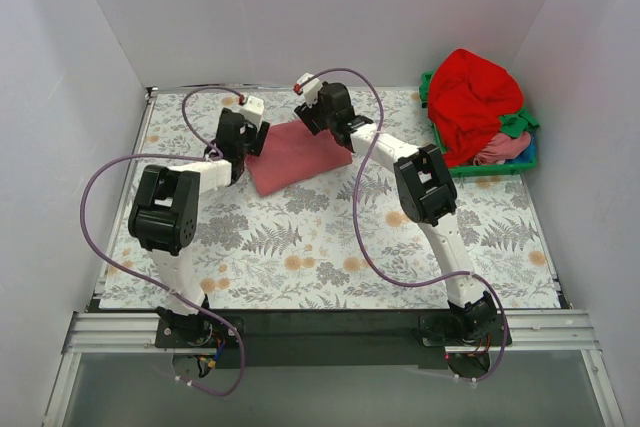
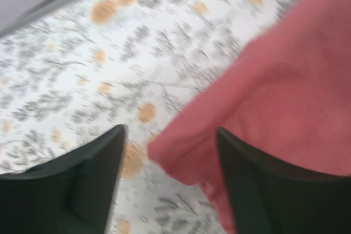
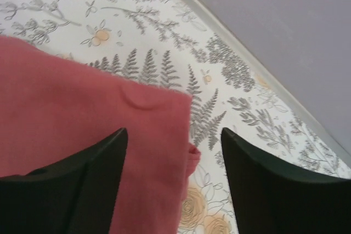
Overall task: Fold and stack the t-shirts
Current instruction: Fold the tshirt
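A dusty rose-pink t-shirt (image 1: 297,154) lies folded flat at the back middle of the table. My left gripper (image 1: 244,143) is open at its left edge; in the left wrist view its fingers straddle a corner of the shirt (image 2: 263,108). My right gripper (image 1: 347,140) is open at the shirt's right edge; in the right wrist view the shirt's corner (image 3: 82,119) lies between the open fingers, not gripped. A bright red t-shirt (image 1: 470,97) is heaped in the basket with a green one (image 1: 516,125) and a pink one (image 1: 500,149) under it.
A green plastic basket (image 1: 480,169) stands at the back right against the wall. White walls close the table on three sides. The floral tablecloth (image 1: 330,247) covers the table; purple cables loop over both arms.
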